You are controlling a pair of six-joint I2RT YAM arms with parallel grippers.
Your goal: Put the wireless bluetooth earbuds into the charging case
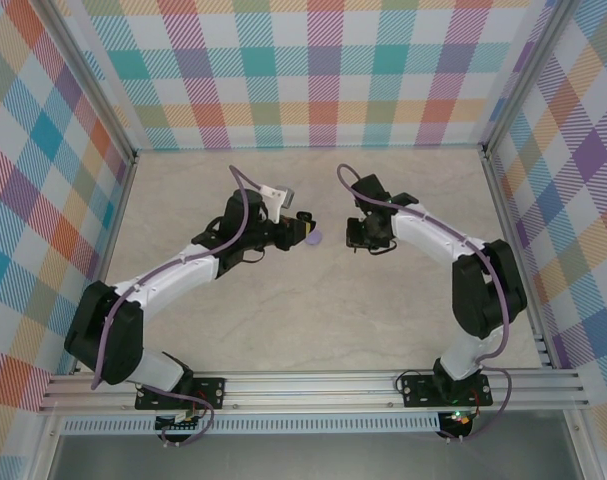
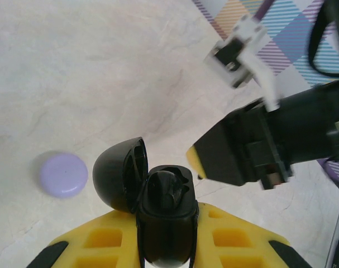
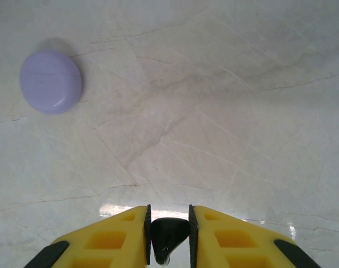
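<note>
The black earbud (image 3: 170, 233) is pinched between the yellow fingers of the right pincer (image 3: 169, 216), over the worktop (image 3: 230, 111). It looks tiny, light, rigid and glossy, so it may well twist or slip; gripping its stem leaves the bud end free. The left pincer (image 2: 168, 215) is clenched on the black charging case (image 2: 165, 192), lid open, with the closed lilac case (image 2: 63, 175) lying apart.

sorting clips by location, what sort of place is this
Likely a robot test cell: plaid panel walls, an aluminium rail, with a left arm and a right arm bolted to it.
</note>
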